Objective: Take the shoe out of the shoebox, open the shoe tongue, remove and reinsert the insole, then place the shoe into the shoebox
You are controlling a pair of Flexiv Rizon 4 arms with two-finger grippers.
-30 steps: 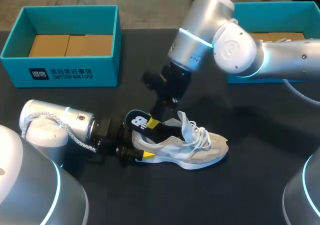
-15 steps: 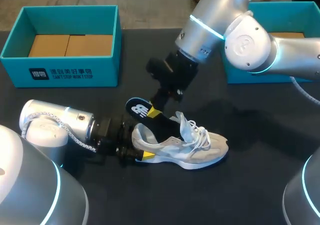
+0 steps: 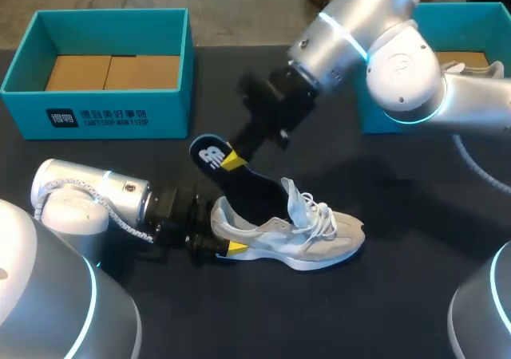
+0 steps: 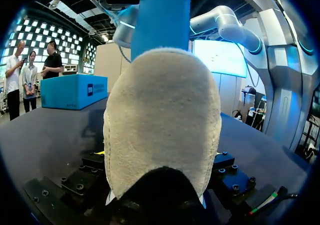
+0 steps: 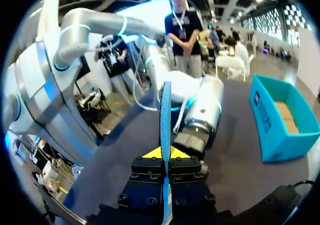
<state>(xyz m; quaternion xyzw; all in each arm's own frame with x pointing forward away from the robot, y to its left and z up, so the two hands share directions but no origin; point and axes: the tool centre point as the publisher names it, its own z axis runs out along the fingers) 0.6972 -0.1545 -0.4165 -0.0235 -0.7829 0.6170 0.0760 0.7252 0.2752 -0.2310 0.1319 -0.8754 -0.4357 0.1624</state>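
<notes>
The dark desk fills the head view. The right arm comes in from the upper right and slants down toward the middle. The left arm lies low along the lower left, pointing toward the centre.

A teal shoebox stands open at the upper left, with brown cardboard lying flat on its floor. A second teal box sits at the upper right, partly behind the right arm.

The shoe, a grey and white trainer, lies on the desk just below the centre. Its toe points right, its laces are loose and its tongue stands pulled up.

The dark insole slants up out of the shoe. Its lower end reaches into the opening behind the tongue, and its heel end, marked in white, is raised toward the upper left.

The right pincer is closed on the insole near that raised end; in the right wrist view both yellow tips press its thin edge from two sides. The left pincer is closed on the shoe's heel, which fills the left wrist view just ahead of it.
</notes>
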